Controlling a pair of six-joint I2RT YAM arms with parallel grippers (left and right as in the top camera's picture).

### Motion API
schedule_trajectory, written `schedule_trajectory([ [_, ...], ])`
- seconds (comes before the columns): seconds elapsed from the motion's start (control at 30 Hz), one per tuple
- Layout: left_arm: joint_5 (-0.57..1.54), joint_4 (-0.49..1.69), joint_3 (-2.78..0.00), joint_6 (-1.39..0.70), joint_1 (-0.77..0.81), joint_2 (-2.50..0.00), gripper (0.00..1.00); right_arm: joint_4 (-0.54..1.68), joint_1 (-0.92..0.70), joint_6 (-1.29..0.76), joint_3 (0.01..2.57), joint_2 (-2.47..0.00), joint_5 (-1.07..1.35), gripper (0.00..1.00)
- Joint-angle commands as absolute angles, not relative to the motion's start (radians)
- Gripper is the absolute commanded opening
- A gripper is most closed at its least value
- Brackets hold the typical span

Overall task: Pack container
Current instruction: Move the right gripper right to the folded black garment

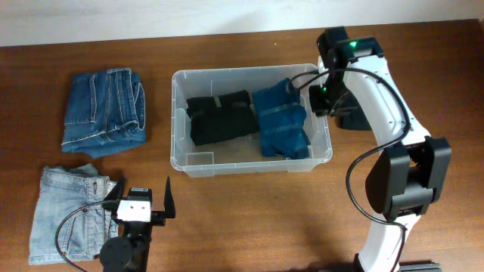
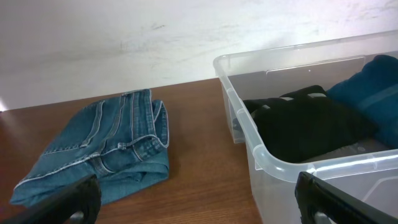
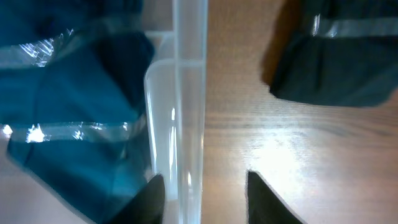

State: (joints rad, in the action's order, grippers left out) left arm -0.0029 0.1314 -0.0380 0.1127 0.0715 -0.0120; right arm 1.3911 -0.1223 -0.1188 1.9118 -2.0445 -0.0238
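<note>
Container (image 1: 249,168), half packed: right gripper (image 3: 203,186) part-open astride its rim, holding nothing; left gripper (image 1: 142,190) spread wide, empty; next, likely: lift clear, fetch the folded dark garment right of the container.

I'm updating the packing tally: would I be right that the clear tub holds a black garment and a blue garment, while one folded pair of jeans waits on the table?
Not quite: the overhead view shows two folded pairs of jeans on the table, not one: a darker blue pair and a lighter pair. The clear tub does hold a black garment and a blue garment.
</note>
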Motion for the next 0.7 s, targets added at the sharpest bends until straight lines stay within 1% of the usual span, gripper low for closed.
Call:
schedule_trajectory([
  [0.0,0.004,0.129,-0.032,0.129,0.069,-0.006,0.99,1.461,-0.122,-0.112,2.054,-2.046,-0.038,0.44],
  [0.13,0.004,0.129,-0.032,0.129,0.069,-0.006,0.99,1.578,-0.088,-0.172,2.236,-2.046,-0.038,0.72],
  [0.17,0.004,0.129,-0.032,0.129,0.069,-0.006,0.99,1.591,-0.075,-0.174,2.264,-2.046,-0.038,0.77],
  [0.2,0.004,0.129,-0.032,0.129,0.069,-0.006,0.99,1.605,-0.055,-0.174,2.297,-2.046,-0.038,0.90],
  [0.23,0.004,0.129,-0.032,0.129,0.069,-0.006,0.99,1.613,-0.033,-0.174,2.323,-2.046,-0.037,0.99],
  [0.37,0.004,0.129,-0.032,0.129,0.069,-0.006,1.00,1.622,0.082,-0.173,2.357,-2.047,0.050,0.99],
  [0.4,0.004,0.129,-0.032,0.129,0.069,-0.006,1.00,1.628,0.126,-0.173,2.349,-2.051,0.084,0.99],
  [0.5,0.004,0.129,-0.032,0.129,0.069,-0.006,0.99,1.620,0.193,-0.173,2.308,-2.055,0.107,0.99],
  [0.57,0.004,0.129,-0.032,0.129,0.069,-0.006,0.99,1.597,0.236,-0.173,2.264,-2.055,0.167,0.99],
  [0.67,0.004,0.129,-0.032,0.129,0.069,-0.006,1.00,1.511,0.316,-0.173,2.142,-2.055,0.360,0.99],
])
